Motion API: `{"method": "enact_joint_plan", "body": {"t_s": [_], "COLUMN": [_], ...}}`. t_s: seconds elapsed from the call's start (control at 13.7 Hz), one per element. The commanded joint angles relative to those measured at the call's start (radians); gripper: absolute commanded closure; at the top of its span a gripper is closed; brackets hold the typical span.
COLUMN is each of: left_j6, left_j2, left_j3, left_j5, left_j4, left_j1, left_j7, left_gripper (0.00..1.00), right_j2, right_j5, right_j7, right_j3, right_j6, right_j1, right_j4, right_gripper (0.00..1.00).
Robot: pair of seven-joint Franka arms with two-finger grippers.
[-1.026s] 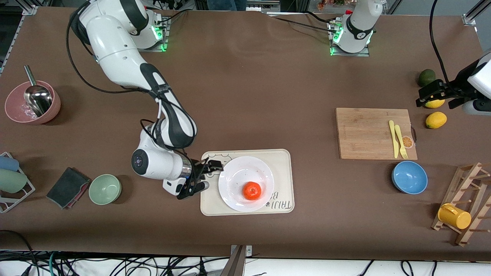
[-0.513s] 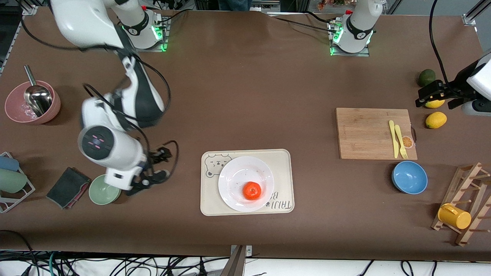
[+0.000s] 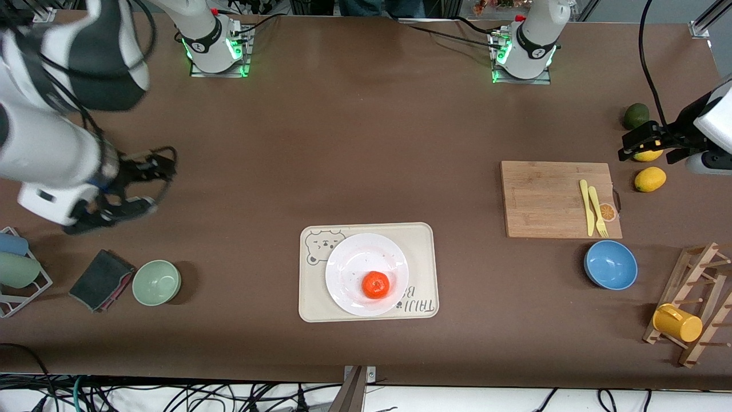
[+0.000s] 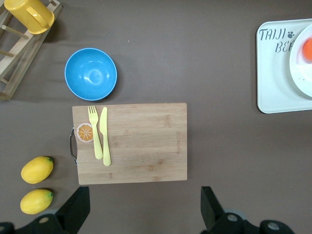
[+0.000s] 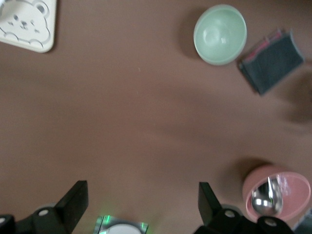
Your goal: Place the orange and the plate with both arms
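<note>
The orange sits in the white plate. The plate rests on the cream bear tray near the table's front edge. In the left wrist view an edge of the orange and of the plate shows. My right gripper is open and empty, high over bare table toward the right arm's end, well away from the plate. My left gripper is open and empty, over a yellow lemon at the left arm's end.
A wooden cutting board carries a yellow knife and fork. A blue bowl, a mug rack, a second lemon and a dark green fruit lie nearby. A green bowl, dark sponge and pink bowl lie at the right arm's end.
My right gripper has left the plate's edge on the tray and swung up and away toward the right arm's end. The plate, the orange and the left arm have not moved.
</note>
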State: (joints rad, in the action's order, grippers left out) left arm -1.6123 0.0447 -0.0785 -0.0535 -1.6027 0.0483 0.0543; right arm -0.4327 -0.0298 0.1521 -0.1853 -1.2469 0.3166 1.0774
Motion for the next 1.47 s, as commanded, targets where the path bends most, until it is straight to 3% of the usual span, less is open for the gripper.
{"method": "enact_joint_plan", "body": {"t_s": [0.0,0.22,0.29,0.44,0.59,0.81,1.39], "left_j6": [-0.003,-0.003,-0.003,-0.003,-0.003,-0.003,-0.003], "left_j2": [-0.005,-0.005,-0.005,-0.005,-0.005,-0.005,-0.005], "left_j3": [-0.003,-0.003,-0.003,-0.003,-0.003,-0.003,-0.003], "left_j5": [-0.006,-0.006,-0.005,-0.006,-0.006,-0.006,-0.006], "left_j4": [0.000,-0.002,-0.002,-0.002,-0.002,-0.003,-0.003], "left_j1": [0.002,0.002,0.002,0.001,0.002,0.002,0.002], "left_j7": [0.019,0.019,0.019,0.019,0.019,0.019,0.019], "left_gripper": [0.00,0.00,0.00,0.00,0.00,0.00,0.00], "right_j2": [0.087,0.357,0.396,0.404,0.413,0.446,0.425], "right_j5": [0.001,0.001,-0.001,-0.001,-0.006,0.005,0.013], "right_j7": [-0.036,-0.034,-0.023,-0.022,-0.026,-0.017,0.047], "right_j3": [-0.046,-0.031,-0.014,0.061,0.076,0.052,0.052], "right_j6": [-0.014,-0.294,-0.336,-0.342,-0.406,-0.419,-0.381], "right_j1": [-0.002,-0.118,-0.170,-0.307,-0.367,-0.358,-0.286], "right_j4": [0.140,0.555,0.616,0.622,0.616,0.616,0.582], "right_gripper": [0.00,0.00,0.00,0.00,0.00,0.00,0.00]}}
